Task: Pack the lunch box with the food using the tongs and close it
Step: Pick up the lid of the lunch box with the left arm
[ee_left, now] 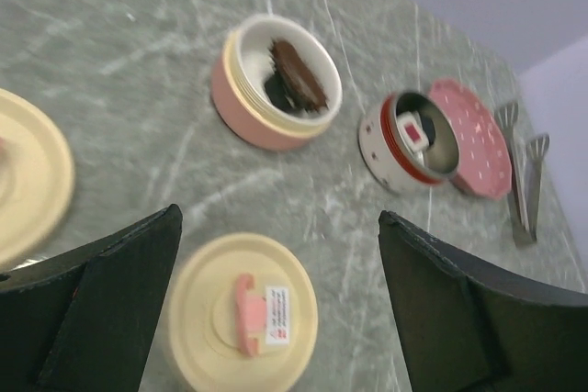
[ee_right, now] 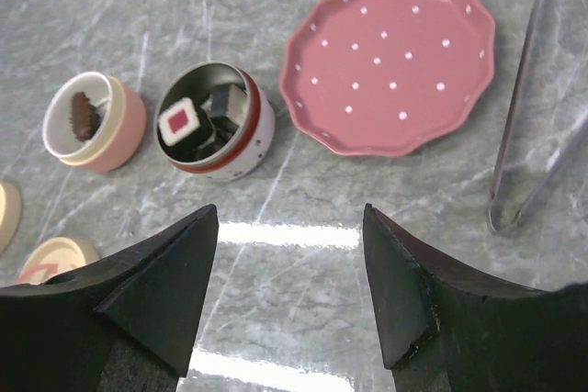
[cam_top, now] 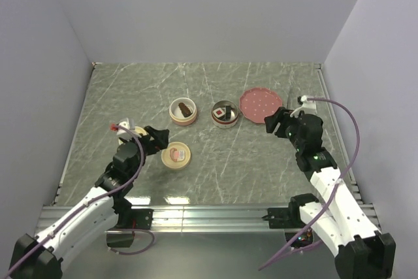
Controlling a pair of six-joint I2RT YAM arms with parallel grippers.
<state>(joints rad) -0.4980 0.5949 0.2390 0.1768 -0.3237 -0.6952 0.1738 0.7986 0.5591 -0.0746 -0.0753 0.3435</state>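
Tongs (ee_right: 502,208) flat on surface (ee_right: 367,199), just right of pink plate (ee_right: 395,61). Food (ee_right: 179,121) in metal bowl (ee_right: 257,149) and pink bowl (ee_right: 124,135), left of plate. Left end effector (ee_left: 278,218) wide, empty; right end effector (ee_right: 289,213) partly spread, empty.

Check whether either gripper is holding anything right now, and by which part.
Nothing is held. The left gripper and right gripper both stand open and empty; the tongs lie untouched on the table beside the plate.
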